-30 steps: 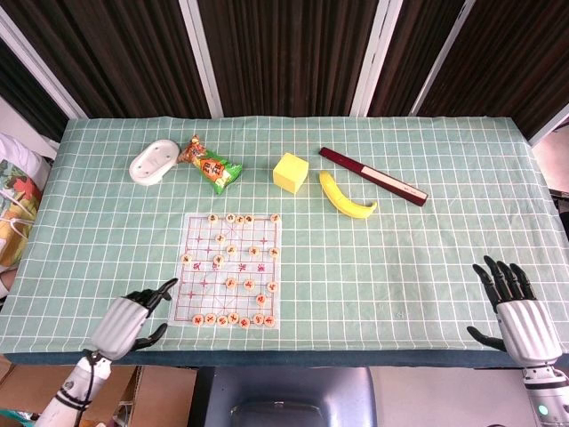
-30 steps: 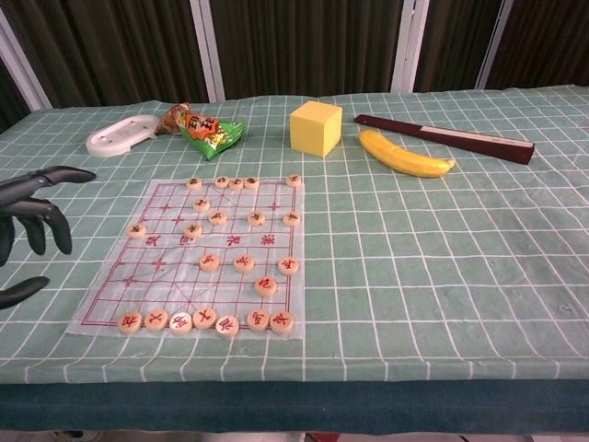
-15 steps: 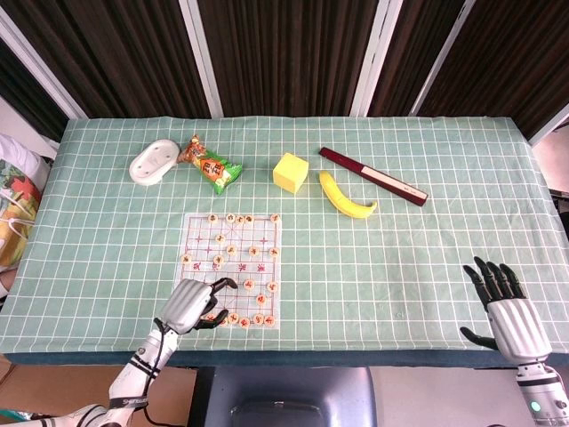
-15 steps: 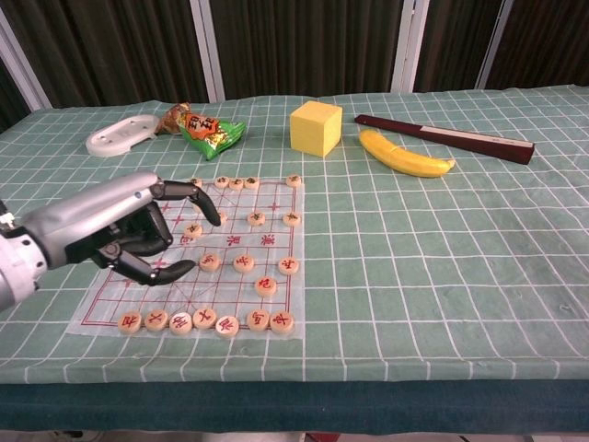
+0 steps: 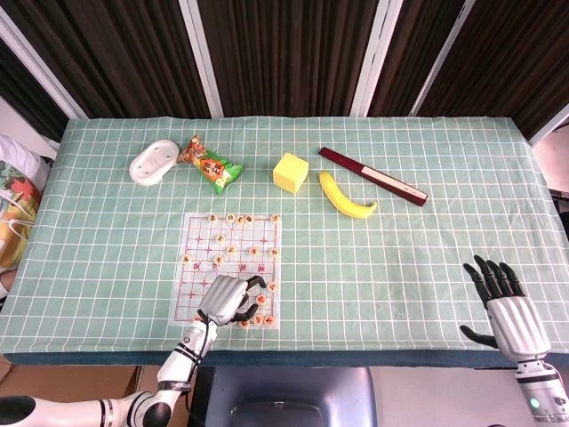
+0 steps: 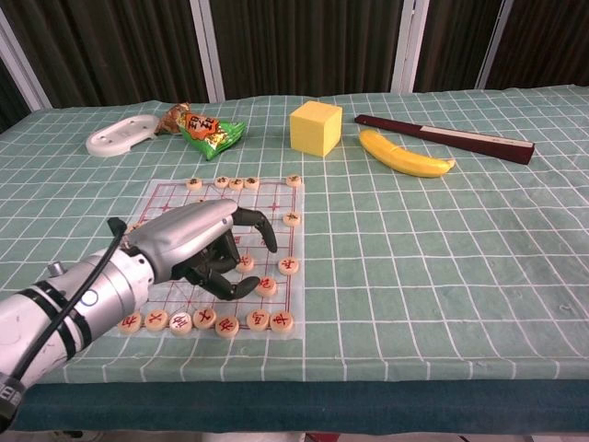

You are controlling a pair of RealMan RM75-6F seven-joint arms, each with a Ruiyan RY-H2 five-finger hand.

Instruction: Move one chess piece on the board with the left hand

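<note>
The chess board [image 5: 197, 267] is a clear sheet with red lines, lying near the table's front edge, left of centre. Round wooden pieces [image 6: 236, 182] stand along its far row, and several more [image 6: 180, 321] line its near row. My left hand [image 5: 229, 300] hovers low over the board's near right part, fingers curled downward and thumb apart. In the chest view, the left hand [image 6: 198, 244] arches over a piece [image 6: 245, 263] in the board's middle, and I see no grip on it. My right hand [image 5: 502, 307] sits at the table's front right corner, fingers spread, holding nothing.
Beyond the board lie a white dish [image 5: 154, 162], a green snack packet [image 5: 210, 165], a yellow cube [image 5: 290, 172], a banana [image 5: 345, 197] and a long dark box [image 5: 372, 176]. The table's front edge runs just below the board.
My left hand has swept from the table's left front onto the board and on to its near right part. The right hand has barely shifted.
</note>
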